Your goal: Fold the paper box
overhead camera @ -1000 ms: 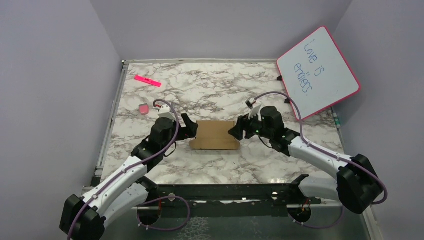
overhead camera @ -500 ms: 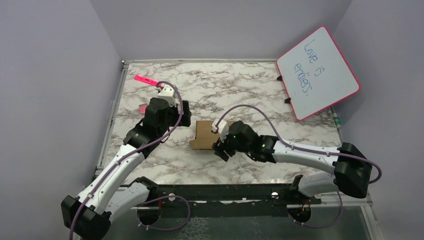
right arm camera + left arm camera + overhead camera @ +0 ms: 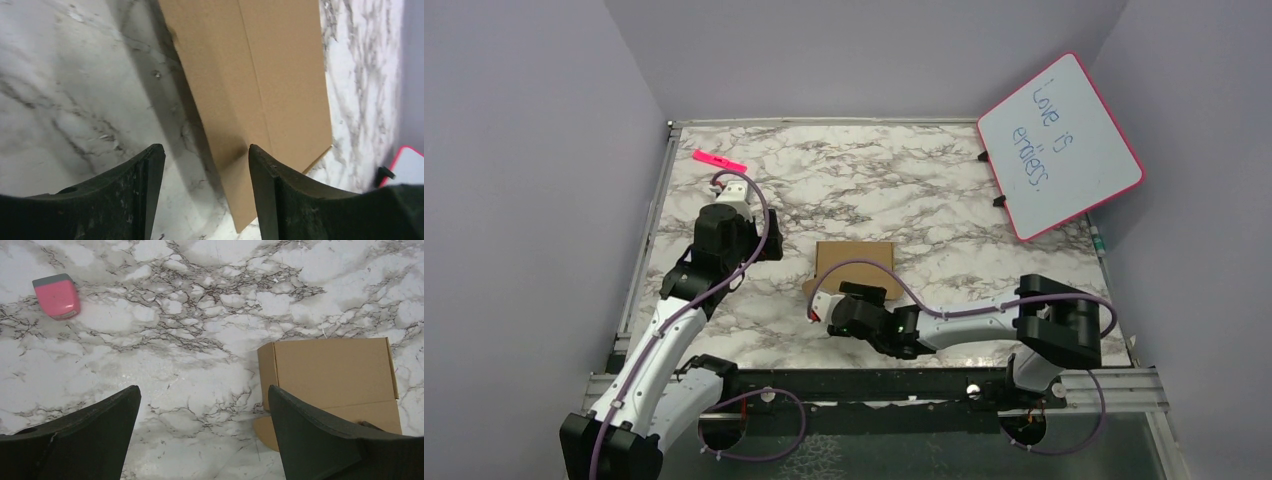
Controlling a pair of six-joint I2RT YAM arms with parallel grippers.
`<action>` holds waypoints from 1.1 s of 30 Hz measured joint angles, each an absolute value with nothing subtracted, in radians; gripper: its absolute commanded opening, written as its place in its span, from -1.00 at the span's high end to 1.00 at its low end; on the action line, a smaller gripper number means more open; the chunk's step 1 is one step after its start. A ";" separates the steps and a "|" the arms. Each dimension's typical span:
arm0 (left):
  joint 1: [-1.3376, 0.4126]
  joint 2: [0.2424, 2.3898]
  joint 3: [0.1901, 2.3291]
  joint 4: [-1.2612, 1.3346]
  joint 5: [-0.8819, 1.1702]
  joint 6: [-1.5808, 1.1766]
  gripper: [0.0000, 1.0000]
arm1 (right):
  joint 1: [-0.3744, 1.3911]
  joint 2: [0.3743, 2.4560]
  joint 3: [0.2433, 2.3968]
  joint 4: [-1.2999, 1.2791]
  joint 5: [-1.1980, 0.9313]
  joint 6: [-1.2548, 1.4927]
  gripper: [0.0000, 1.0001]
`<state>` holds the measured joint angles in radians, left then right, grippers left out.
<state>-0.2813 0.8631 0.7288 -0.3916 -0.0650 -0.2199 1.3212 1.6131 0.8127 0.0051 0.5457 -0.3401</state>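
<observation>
Far L of the table: pink marker near the back corner, pink eraser closer in, both well apart from the work. L pincer hangs over bare marble w/ fingers spread as wide as they go, nothing btwn them. From it the box lies off to the R and apart, no contact.

Box sits mid-table, plain brown, lying flat on the marble, long axis running L–R across the top view. L wrist view shows a narrow side flap on its L end, a crease along the near side and a rounded tab poking out at the near-L corner. Doesn't look like a closed box yet, tho how far the folding has got I can't tell.

R pincer is down low at that near-L corner, pointing across the box toward the far R. Fingers part-spread, pinching nothing I can see. Its R finger overlaps the box edge in its own view; touching or not, can't tell. So R arm is clearly the nearer one, prob the one to work the near edge or tab, since the box lies just ahead and to the R of its fingers. L would have to travel R to brace the L end.

Far R: whiteboard propped at the corner, out of play.
</observation>
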 measured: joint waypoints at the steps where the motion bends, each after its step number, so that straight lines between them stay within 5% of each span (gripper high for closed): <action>1: -0.281 0.860 0.729 -0.392 -0.062 -0.220 -0.96 | 1.323 1.637 0.813 0.024 0.578 -0.360 -0.29; 10: -0.281 0.851 0.729 -0.392 -0.056 -0.219 -0.96 | 1.328 1.753 0.804 0.243 0.752 -0.503 0.07; 23: -0.281 0.850 0.729 -0.392 -0.044 -0.219 -0.96 | 1.330 1.724 0.778 0.358 0.803 -0.603 0.95; 33: -0.274 0.843 0.729 -0.390 -0.013 -0.222 -0.96 | 1.329 1.594 0.783 0.230 0.693 -0.554 0.98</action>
